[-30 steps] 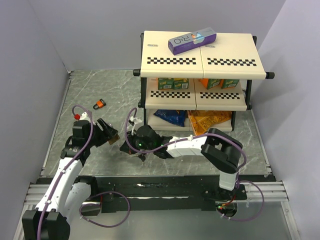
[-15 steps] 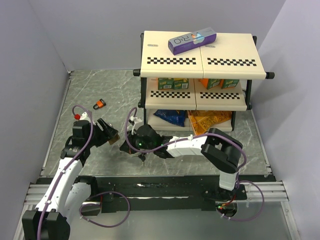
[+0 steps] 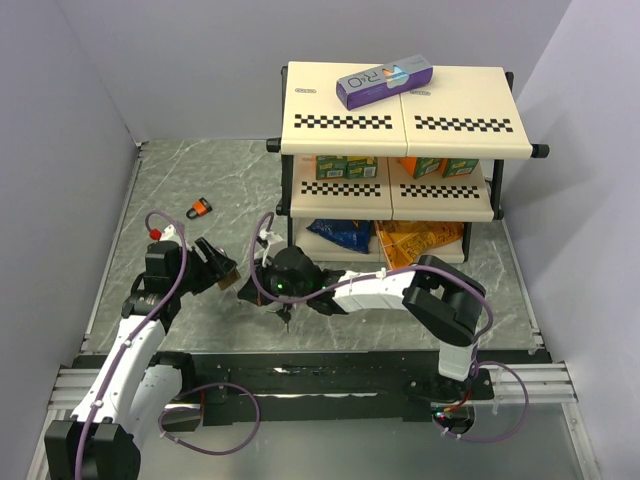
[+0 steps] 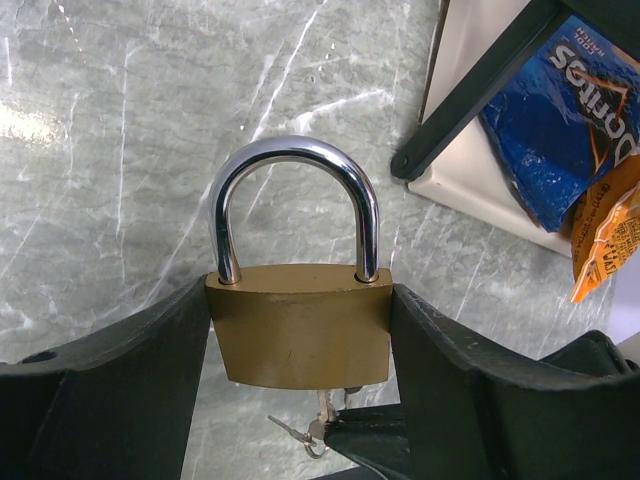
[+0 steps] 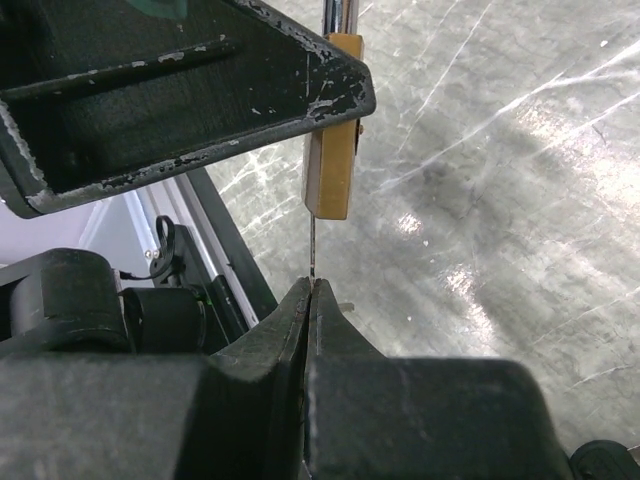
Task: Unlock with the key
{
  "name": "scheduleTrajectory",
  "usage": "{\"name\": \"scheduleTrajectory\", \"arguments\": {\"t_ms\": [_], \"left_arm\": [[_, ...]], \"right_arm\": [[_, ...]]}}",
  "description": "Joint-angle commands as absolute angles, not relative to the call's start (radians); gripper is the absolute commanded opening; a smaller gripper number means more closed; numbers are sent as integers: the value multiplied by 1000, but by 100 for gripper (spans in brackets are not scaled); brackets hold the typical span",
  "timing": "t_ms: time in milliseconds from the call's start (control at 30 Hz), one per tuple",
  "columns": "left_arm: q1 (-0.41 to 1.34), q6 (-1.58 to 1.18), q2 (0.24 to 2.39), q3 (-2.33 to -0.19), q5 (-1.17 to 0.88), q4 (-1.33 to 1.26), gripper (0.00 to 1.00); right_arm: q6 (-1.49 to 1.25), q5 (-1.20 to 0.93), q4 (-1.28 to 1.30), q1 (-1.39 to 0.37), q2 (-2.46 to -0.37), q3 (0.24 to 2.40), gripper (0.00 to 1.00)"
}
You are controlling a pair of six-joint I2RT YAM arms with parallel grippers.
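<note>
My left gripper [image 4: 298, 335] is shut on a brass padlock [image 4: 298, 325] and holds it by the sides of its body, above the marble table. The steel shackle [image 4: 295, 150] is seated in the body. A thin silver key [image 4: 326, 404] sticks into the underside of the padlock, and a small ring with a second key hangs from it. My right gripper [image 5: 311, 287] is shut on the key blade [image 5: 313, 250], just below the padlock [image 5: 332, 150]. In the top view the two grippers meet at the padlock [image 3: 229, 270].
A small orange-and-black padlock [image 3: 201, 208] lies on the table at the far left. A three-tier shelf rack [image 3: 400, 125] stands at the back right, with a purple box [image 3: 384, 82] on top and snack bags [image 3: 340, 233] underneath. The rack's leg [image 4: 470, 90] is close by.
</note>
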State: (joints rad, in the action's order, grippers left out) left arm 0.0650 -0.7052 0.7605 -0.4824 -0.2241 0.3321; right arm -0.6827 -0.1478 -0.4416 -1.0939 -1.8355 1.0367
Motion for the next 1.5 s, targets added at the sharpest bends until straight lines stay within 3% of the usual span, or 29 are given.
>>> {"name": "scheduleTrajectory", "arguments": {"t_ms": [0, 967, 1467], "left_arm": [[66, -736, 735, -502, -276, 222, 1], [66, -744, 765, -509, -324, 196, 1], [64, -723, 818, -534, -371, 199, 1]], "right_arm": [[-680, -144, -488, -1080, -1847, 1088, 0], [-701, -192, -534, -1048, -1888, 1075, 0], [-690, -144, -552, -1049, -1783, 983, 0]]}}
